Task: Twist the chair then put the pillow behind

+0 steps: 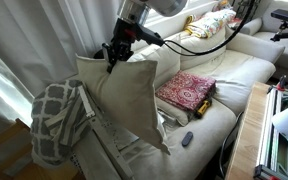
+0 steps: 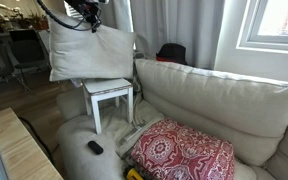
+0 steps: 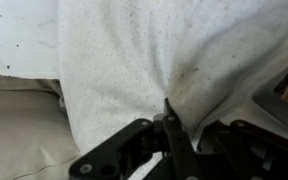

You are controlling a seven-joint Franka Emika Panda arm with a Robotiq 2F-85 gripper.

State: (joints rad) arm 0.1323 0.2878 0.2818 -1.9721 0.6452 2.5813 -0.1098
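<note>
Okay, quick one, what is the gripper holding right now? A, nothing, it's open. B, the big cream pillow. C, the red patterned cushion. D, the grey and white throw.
B: the gripper is shut on the top edge of the cream pillow, whose fabric bunches at the closed jaws in the wrist view, while the red cushion lies on the sofa.

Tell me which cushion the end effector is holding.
The plain cream pillow, pinched at its top edge by the end effector and hanging from it. The red patterned cushion lies flat on the sofa, apart from it.
</note>
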